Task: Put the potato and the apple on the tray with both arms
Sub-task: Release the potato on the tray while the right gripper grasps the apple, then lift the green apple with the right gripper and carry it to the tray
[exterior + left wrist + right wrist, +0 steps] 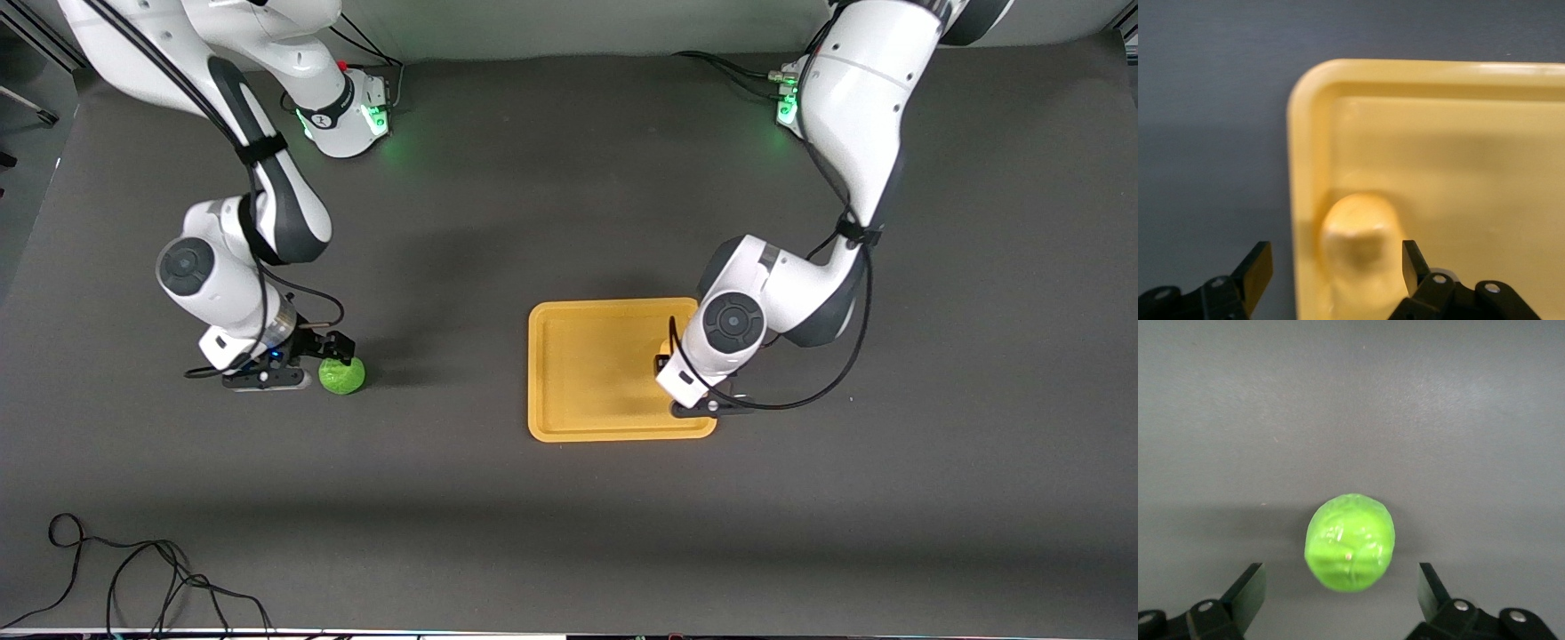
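Observation:
The yellow-orange tray lies on the dark table toward the left arm's end. My left gripper is low over the tray's edge nearest the left arm's end. In the left wrist view the potato lies in the tray against its rim. My left gripper is open above the potato, with one finger outside the rim. The potato is hidden in the front view. The green apple sits on the table toward the right arm's end. My right gripper is above it, to one side. My right gripper is open, with the apple just ahead of its fingertips.
Loose black cables lie near the table's front edge at the right arm's end. Bare dark mat separates the apple and the tray.

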You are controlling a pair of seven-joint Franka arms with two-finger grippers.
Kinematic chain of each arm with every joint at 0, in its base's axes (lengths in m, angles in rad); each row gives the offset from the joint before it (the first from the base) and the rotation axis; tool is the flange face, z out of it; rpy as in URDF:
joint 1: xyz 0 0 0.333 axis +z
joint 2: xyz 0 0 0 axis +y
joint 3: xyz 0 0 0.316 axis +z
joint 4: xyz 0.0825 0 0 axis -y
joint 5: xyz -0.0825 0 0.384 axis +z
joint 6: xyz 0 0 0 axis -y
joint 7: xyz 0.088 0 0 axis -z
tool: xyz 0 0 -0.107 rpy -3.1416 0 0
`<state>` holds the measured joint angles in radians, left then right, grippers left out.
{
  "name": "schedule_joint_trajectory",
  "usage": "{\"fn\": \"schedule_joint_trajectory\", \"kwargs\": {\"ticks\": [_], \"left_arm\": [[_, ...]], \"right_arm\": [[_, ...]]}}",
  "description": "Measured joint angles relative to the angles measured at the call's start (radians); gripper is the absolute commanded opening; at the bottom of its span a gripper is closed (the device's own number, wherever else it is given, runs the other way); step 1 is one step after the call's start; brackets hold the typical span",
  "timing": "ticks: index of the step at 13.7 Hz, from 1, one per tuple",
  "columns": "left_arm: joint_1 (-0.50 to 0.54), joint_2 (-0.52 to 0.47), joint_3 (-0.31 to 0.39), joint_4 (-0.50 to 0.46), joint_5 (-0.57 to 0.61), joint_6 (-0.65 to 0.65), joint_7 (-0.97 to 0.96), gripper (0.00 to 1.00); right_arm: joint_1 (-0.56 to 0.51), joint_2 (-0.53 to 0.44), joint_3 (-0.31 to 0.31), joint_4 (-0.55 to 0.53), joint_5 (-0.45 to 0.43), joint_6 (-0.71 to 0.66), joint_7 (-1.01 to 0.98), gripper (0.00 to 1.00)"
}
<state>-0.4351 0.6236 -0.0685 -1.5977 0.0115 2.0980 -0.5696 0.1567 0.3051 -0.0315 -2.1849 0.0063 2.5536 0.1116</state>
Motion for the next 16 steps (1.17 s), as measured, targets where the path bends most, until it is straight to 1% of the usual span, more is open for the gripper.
{"fn": "schedule_joint_trajectory", "kwargs": {"ticks": [1, 3, 5, 7, 9, 10, 12, 14, 16], "left_arm": [[0.012, -0.035, 0.005, 0.008, 0.000, -0.047, 0.000, 0.98], [0.067, -0.122, 0.009, 0.013, 0.004, -0.103, 0.022, 0.99], [0.137, -0.202, 0.012, 0.011, 0.006, -0.148, 0.113, 1.00], [0.203, -0.263, 0.015, 0.008, 0.021, -0.205, 0.197, 1.00], [0.263, -0.332, 0.016, -0.014, 0.045, -0.246, 0.257, 1.00], [0.279, -0.375, 0.016, -0.042, 0.073, -0.254, 0.268, 1.00], [0.293, -0.449, 0.016, -0.097, 0.104, -0.278, 0.271, 1.00], [0.310, -0.493, 0.016, -0.116, 0.112, -0.310, 0.303, 1.00], [0.336, -0.519, 0.017, -0.119, 0.111, -0.330, 0.407, 1.00]], "right_arm": [[0.000, 0.026, 0.000, 0.000, 0.000, 0.024, 0.000, 1.00], [0.000, 0.065, 0.000, -0.001, 0.000, 0.069, 0.000, 1.00], [0.000, 0.094, 0.000, -0.003, 0.000, 0.107, 0.000, 0.98], [0.000, 0.110, -0.001, -0.004, 0.000, 0.117, 0.000, 0.79], [-0.001, 0.122, -0.002, -0.004, 0.000, 0.121, 0.000, 0.64], [0.000, 0.122, -0.001, -0.004, 0.000, 0.123, 0.001, 0.58], [-0.001, 0.119, -0.002, 0.002, 0.000, 0.124, 0.001, 0.56], [-0.001, 0.101, -0.002, 0.018, 0.000, 0.111, 0.001, 0.56], [-0.001, 0.040, -0.002, 0.059, 0.000, 0.009, 0.001, 0.56]]}}
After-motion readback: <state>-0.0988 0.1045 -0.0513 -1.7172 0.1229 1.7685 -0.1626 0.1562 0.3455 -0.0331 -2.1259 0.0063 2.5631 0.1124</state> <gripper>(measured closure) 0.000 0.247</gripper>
